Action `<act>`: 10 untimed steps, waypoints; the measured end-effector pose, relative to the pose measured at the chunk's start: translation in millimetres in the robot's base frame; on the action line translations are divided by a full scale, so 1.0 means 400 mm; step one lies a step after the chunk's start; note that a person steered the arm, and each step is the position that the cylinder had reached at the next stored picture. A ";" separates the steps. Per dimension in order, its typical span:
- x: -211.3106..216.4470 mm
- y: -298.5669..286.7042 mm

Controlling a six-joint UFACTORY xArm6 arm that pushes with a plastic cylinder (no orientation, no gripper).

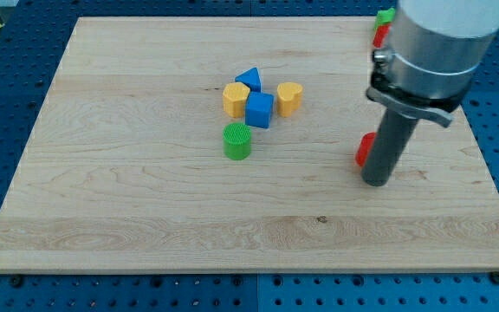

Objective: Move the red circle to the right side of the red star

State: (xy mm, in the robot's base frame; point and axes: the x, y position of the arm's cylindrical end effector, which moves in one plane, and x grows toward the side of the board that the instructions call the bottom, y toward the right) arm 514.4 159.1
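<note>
My tip (376, 180) rests on the board at the view's right. A red block (365, 149) shows just to the left of the rod, touching it or nearly so; most of it is hidden, so its shape cannot be made out. Another red block (379, 36) lies near the board's top right corner, partly hidden by the arm; its shape is also unclear. A green block (385, 16) sits just above it at the board's top edge.
A cluster sits at the board's centre: a blue triangle (249, 80), a yellow hexagon (236, 100), a blue cube (259, 110) and a yellow heart (289, 98). A green circle (237, 141) lies just below them. The wooden board (128, 208) lies on a blue pegboard.
</note>
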 end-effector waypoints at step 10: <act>-0.292 0.146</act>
State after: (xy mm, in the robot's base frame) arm 397.5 217.6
